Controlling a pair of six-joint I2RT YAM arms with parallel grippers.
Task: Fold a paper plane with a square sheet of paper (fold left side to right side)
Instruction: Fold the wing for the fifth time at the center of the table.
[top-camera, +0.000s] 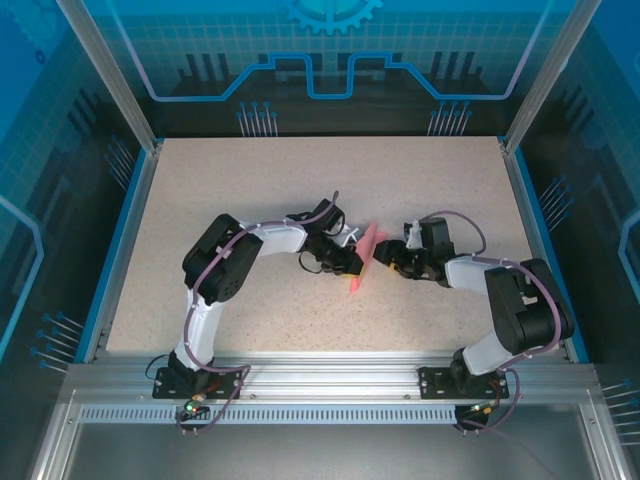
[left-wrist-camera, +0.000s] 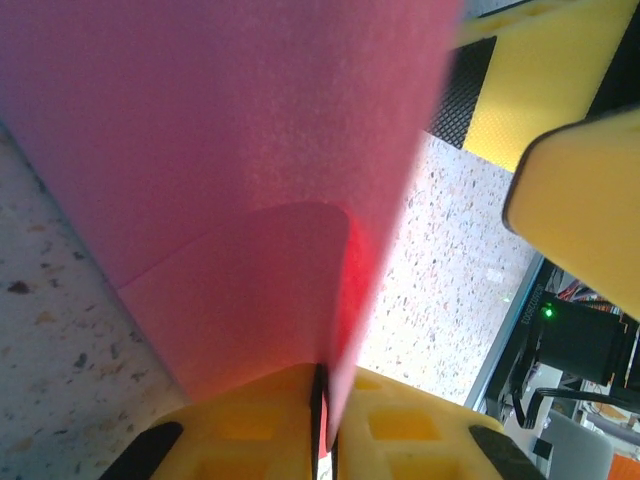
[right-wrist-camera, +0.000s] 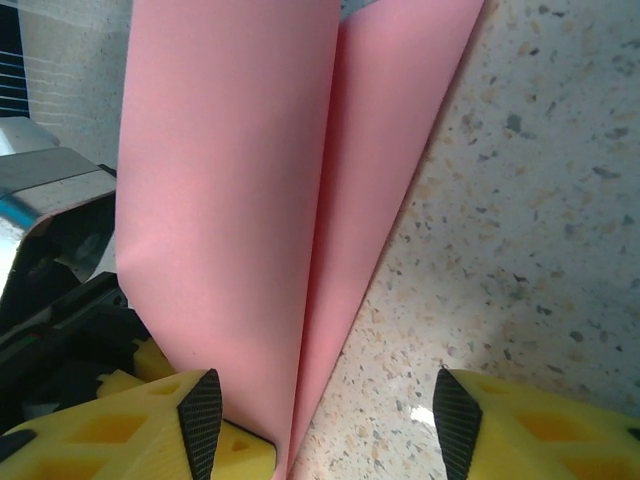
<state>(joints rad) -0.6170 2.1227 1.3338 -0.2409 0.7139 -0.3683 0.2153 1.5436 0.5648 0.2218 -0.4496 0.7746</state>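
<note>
My left tool (left-wrist-camera: 322, 425) is pressed together, pinching one end of the paper plane (left-wrist-camera: 230, 150). My right tool (right-wrist-camera: 325, 425) stands spread. The plane's folded layers run between its fingers (right-wrist-camera: 200, 420), closer to one of them. Beyond, the plane extends over the speckled counter (right-wrist-camera: 520, 200), mid-surface between both tools.

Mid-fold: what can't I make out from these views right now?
- Top external: paper plane too small to read creases or layers.
- Left wrist: top edge cuts off its far end; left gripper hides the pinched part.
- Right wrist: both ends run out of frame, past the open right gripper.
</note>
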